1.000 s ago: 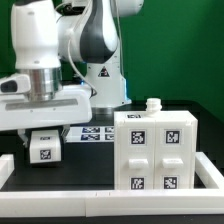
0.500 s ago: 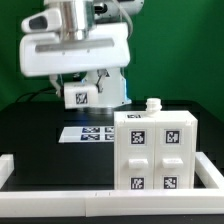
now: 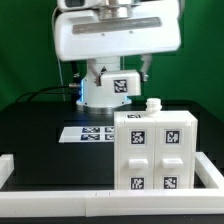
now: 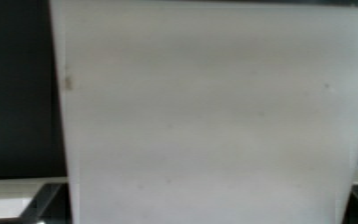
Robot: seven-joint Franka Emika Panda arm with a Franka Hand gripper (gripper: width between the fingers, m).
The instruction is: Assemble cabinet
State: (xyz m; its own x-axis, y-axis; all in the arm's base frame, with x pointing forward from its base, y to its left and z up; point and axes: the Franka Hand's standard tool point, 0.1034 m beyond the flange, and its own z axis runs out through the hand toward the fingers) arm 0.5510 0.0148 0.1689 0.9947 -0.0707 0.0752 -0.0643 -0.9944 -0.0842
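The cabinet's main body [image 3: 155, 150] is a white box with several square tags on its front. It stands on the black table at the exterior view's right, with a small white knob [image 3: 152, 104] on its top. A smaller white cabinet piece [image 3: 122, 85] with one tag hangs in the air above and to the left of the box. My gripper [image 3: 118, 80] is shut on this piece. In the wrist view the piece's plain white face [image 4: 208, 110] fills nearly the whole picture, and my gripper [image 4: 208, 205] shows only as dark fingers [image 4: 48, 203] at its sides.
The marker board [image 3: 88, 132] lies flat on the table left of the box. A white rail [image 3: 60, 205] runs along the front and another rail [image 3: 5, 170] along the left side. The robot's base [image 3: 98, 98] stands behind.
The gripper has carried the small white piece up from near the table on the left and across to the right, to above the box's upper left corner. The box has not moved.
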